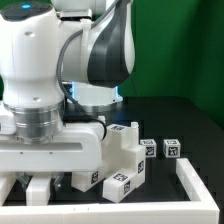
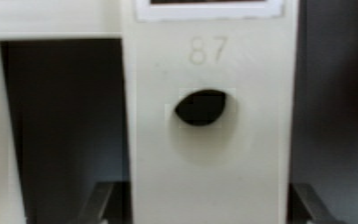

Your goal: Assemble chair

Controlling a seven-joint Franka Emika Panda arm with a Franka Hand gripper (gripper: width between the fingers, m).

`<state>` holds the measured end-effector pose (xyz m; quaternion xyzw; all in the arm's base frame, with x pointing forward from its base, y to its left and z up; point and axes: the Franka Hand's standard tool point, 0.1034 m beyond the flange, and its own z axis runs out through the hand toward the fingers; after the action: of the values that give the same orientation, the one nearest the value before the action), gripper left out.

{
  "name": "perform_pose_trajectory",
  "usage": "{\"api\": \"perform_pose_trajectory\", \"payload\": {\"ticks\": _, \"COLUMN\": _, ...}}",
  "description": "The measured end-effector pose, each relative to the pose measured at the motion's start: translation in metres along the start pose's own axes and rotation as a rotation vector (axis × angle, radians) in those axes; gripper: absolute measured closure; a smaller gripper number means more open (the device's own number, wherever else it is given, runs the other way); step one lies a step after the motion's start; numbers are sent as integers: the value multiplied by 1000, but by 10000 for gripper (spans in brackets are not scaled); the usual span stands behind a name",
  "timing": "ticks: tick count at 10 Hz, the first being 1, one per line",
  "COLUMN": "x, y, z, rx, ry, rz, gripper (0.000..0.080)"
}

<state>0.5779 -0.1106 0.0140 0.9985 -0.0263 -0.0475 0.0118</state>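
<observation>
**Workpiece.** In the wrist view, a white slab (image 2: 211, 150) of the chair is seen lengthwise, filling the middle of the picture. A round hole (image 2: 202, 107) is sunk in its face, and a raised number (image 2: 208, 50) is moulded a little further along. Part of a square tag (image 2: 202, 8) is seen at its far end (only the tag's edge is in the picture). Black bench (image 2: 60, 120) is visible along one side of the slab.

**Hand.** The hand (image 2: 211, 205) is positioned over the slab. Its dark fingers (image 2: 108, 205) are set against the slab's two long edges, one on each side, with no gap to be seen. The hand is therefore read as clamped on the slab.

**Other parts.** In the exterior view, the hand's lower end and the held slab cannot be clearly told apart. Beside the hand, toward the exterior view's right, a tall white block (image 1: 125, 148) stands on the bench. A lower tagged block (image 1: 118, 184) lies just in front of it. Two small tagged cubes (image 1: 149, 147) (image 1: 172, 150) are placed further right, near each other.

**Surroundings.** A white rail (image 1: 195, 185) runs along the bench at the exterior view's right. The arm (image 1: 95, 50) occupies the upper left of that view.
</observation>
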Motion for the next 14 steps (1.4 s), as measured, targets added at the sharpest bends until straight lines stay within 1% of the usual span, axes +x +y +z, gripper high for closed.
{"api": "perform_pose_trajectory", "payload": {"ticks": 2, "x": -1, "y": 8, "z": -17, "rx": 10, "ry": 1, "rz": 12, "gripper": 515}}
{"api": "perform_pose_trajectory", "payload": {"ticks": 3, "x": -2, "y": 13, "z": -31, "rx": 19, "ry": 7, "rz": 20, "gripper": 515}}
{"api": "perform_pose_trajectory", "payload": {"ticks": 5, "x": -3, "y": 17, "z": -63, "rx": 51, "ry": -8, "rz": 35, "gripper": 515}}
{"api": "perform_pose_trajectory", "payload": {"ticks": 6, "x": -4, "y": 14, "z": -86, "rx": 70, "ry": 2, "rz": 49, "gripper": 515}}
{"api": "perform_pose_trajectory", "payload": {"ticks": 7, "x": -1, "y": 8, "z": -94, "rx": 73, "ry": 15, "rz": 71, "gripper": 515}}
{"api": "perform_pose_trajectory", "payload": {"ticks": 8, "x": 9, "y": 5, "z": -83, "rx": 57, "ry": 31, "rz": 70, "gripper": 515}}
{"api": "perform_pose_trajectory", "payload": {"ticks": 9, "x": 16, "y": 7, "z": -74, "rx": 48, "ry": 27, "rz": 63, "gripper": 515}}
{"api": "perform_pose_trajectory", "payload": {"ticks": 10, "x": 16, "y": 7, "z": -77, "rx": 49, "ry": 31, "rz": 65, "gripper": 515}}
{"api": "perform_pose_trajectory", "payload": {"ticks": 11, "x": 15, "y": 7, "z": -77, "rx": 53, "ry": 30, "rz": 132, "gripper": 515}}
{"api": "perform_pose_trajectory", "payload": {"ticks": 12, "x": 10, "y": 9, "z": -79, "rx": 68, "ry": 26, "rz": 212, "gripper": 515}}
{"api": "perform_pose_trajectory", "payload": {"ticks": 14, "x": 2, "y": 6, "z": -90, "rx": 82, "ry": 26, "rz": 337, "gripper": 515}}
